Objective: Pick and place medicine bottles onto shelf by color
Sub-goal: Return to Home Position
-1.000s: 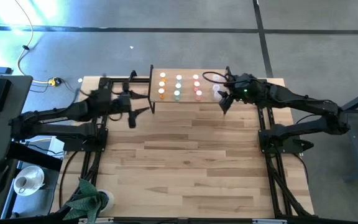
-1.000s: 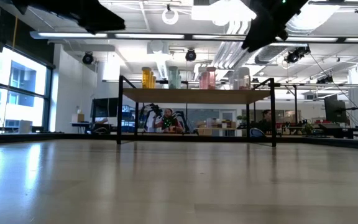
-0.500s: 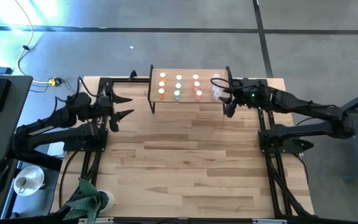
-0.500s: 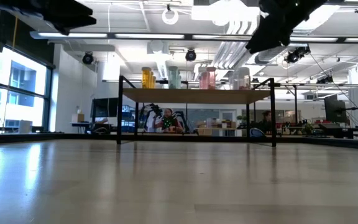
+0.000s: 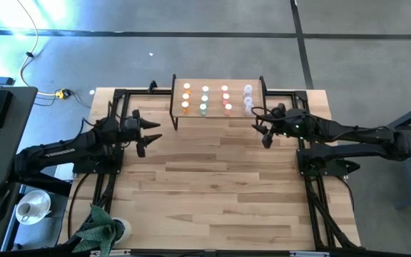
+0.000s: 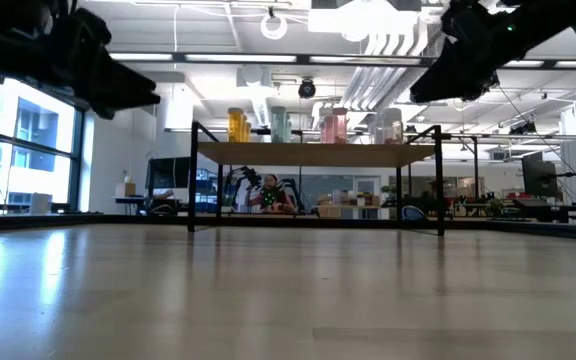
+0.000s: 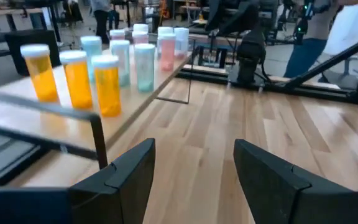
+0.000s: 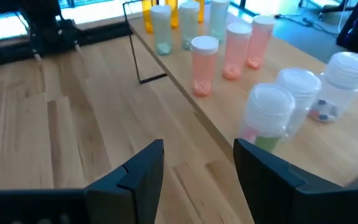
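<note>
Here, the medicine bottles (image 5: 205,98) were found standing on the shelf (image 5: 216,83) at the far middle of the table (image 5: 212,185), ranged in four rows by colour: orange at the left, then pale green, pink, and clear at the right. The left gripper (image 5: 153,131) was held off the shelf's near left corner and the right gripper (image 5: 261,131) off its near right corner. Both pairs of fingers were spread apart, and nothing was gripped between them.

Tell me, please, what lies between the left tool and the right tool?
Only bare light-wood tabletop, in the high view; the black-legged shelf stands just behind.
</note>
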Robot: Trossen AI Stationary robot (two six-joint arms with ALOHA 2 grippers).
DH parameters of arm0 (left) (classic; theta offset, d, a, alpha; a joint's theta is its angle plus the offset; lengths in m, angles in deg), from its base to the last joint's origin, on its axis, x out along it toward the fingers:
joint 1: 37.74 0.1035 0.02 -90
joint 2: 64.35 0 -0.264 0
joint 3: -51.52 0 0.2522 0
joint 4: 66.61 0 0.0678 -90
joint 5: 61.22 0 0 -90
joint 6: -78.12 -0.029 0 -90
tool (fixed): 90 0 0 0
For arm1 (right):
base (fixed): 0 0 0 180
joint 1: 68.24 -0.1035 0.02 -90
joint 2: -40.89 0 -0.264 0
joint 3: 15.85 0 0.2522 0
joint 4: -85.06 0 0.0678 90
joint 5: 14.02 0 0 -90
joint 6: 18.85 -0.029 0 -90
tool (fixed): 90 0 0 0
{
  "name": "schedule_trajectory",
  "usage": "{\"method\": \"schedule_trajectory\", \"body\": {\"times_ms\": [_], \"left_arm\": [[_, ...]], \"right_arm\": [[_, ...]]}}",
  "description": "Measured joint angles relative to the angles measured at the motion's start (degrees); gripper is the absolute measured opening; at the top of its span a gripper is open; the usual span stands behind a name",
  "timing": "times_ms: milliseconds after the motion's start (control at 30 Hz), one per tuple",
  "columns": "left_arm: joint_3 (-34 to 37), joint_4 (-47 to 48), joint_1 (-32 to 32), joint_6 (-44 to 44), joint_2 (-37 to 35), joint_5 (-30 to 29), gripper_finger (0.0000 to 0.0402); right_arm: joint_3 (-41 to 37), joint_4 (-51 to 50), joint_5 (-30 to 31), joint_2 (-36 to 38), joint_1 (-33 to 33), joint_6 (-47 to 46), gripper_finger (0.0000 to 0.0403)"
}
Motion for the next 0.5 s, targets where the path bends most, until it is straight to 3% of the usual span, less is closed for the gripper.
{"method": "schedule_trajectory", "body": {"times_ms": [200, 500], "left_arm": [[5.46, -5.06, 0.00, 1.20, -1.11, 3.48, 0.0209], [10.14, -9.56, 0.00, 2.18, -5.10, 3.44, 0.0209]], "right_arm": [[-4.39, 1.04, 0.28, 7.26, -0.61, -1.10, 0.0185], [-9.78, 0.76, 0.23, 18.19, -0.61, -0.03, 0.0185]]}}
